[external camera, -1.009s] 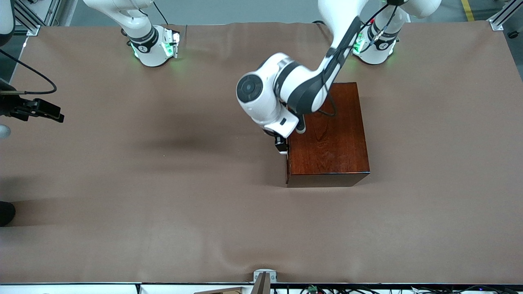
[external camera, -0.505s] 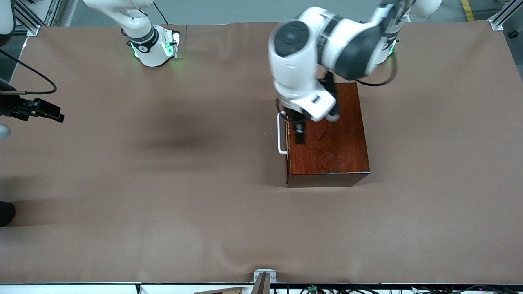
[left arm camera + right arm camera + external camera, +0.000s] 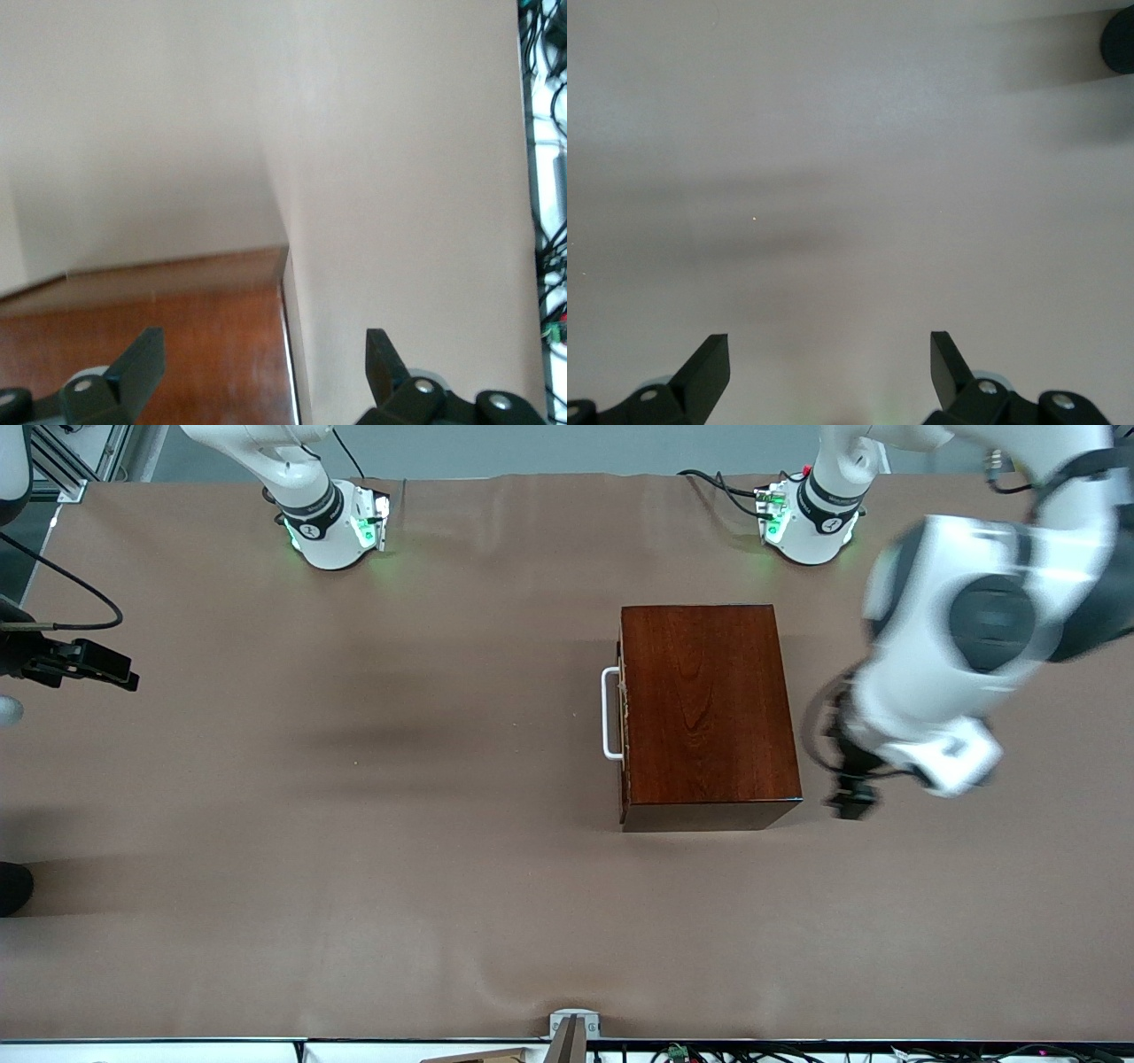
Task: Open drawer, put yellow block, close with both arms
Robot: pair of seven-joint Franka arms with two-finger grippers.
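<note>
Drawer: shut flush in the reddish-brown wooden box (image 3: 709, 713), its white handle (image 3: 609, 714) facing the right arm's end of the table. One drawer, one handle, one box.
Yellow block: none on show in any view, so by my reading it sits inside the closed drawer, though that is a judgement.
Left gripper: the left gripper (image 3: 850, 804) hangs over bare brown tablecloth (image 3: 354, 868) just beside the box's corner toward the left arm's end. Its fingers (image 3: 142, 367) stand wide apart with nothing between them.
Right gripper: the right gripper (image 3: 106, 666) sits at the right arm's edge of the table (waiting, it seems), jaws spread as wide as they go, empty; its fingers (image 3: 709, 359) frame only bare cloth.
Step in hand: looks like the wrap-up, the left arm clear of the box.
Doing it well: keep the open jaws high and off the box's corner, so nothing nudges the box or drags the drawer out.
Count: two arms, two grippers, both empty.
</note>
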